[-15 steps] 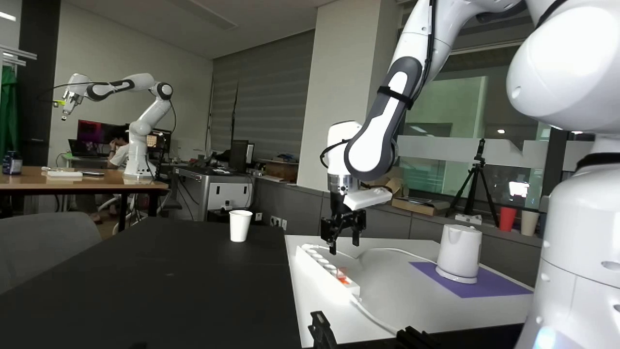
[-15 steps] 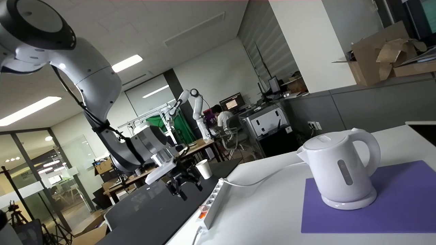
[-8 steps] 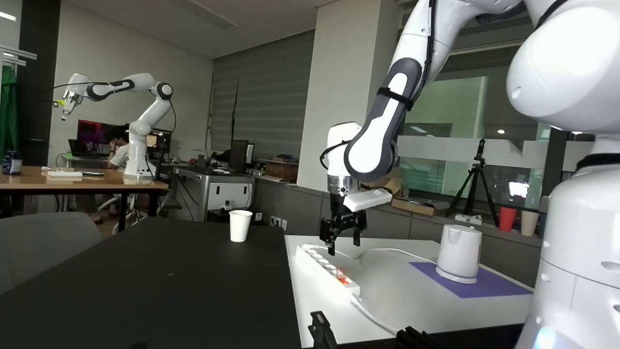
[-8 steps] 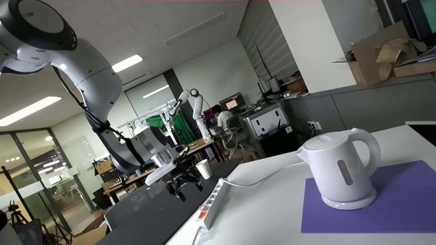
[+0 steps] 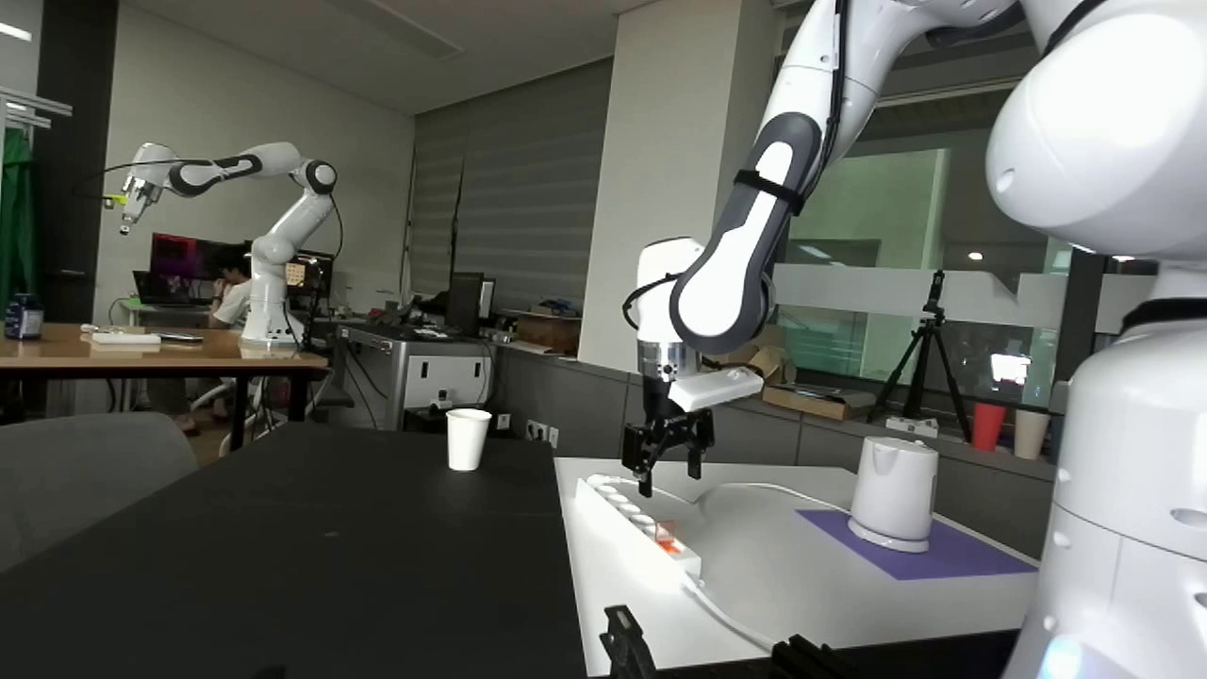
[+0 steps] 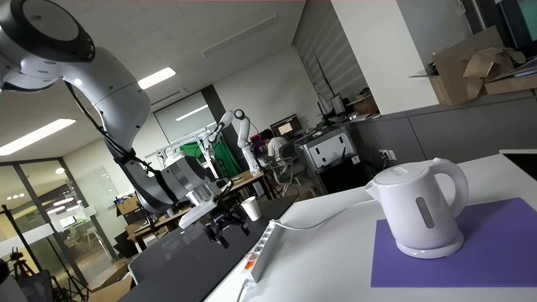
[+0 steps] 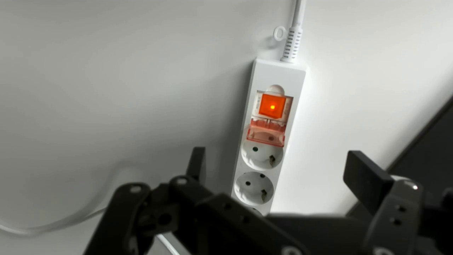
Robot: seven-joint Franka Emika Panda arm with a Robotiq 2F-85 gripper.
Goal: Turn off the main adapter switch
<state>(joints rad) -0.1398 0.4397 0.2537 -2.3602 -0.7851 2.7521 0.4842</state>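
Note:
The adapter, a long white power strip [image 7: 274,72], lies on the white table and shows in both exterior views [image 5: 686,560] [image 6: 265,256]. The main adapter switch [image 7: 272,106] is an orange rocker at the strip's cable end, glowing with a small bright spot in the wrist view. It shows as a small orange patch in both exterior views [image 5: 669,545] [image 6: 250,265]. Its clear red cover [image 7: 266,136] is flipped open over the nearest socket. My gripper [image 7: 277,163] is open and empty above the strip, its fingers to either side, apart from the switch; both exterior views show it [image 5: 670,479] [image 6: 235,237].
A white kettle [image 5: 891,490] [image 6: 419,205] stands on a purple mat [image 5: 952,558] [image 6: 394,268]. A thin white cable [image 6: 331,218] runs from the kettle to the strip. The strip's own cable [image 7: 299,14] leaves its switch end. A paper cup [image 5: 467,441] stands on the black table [image 5: 377,547] alongside.
The gripper has shifted very slightly between one second and half a second ago. Since then I see no movement. The adapter and switch have not moved.

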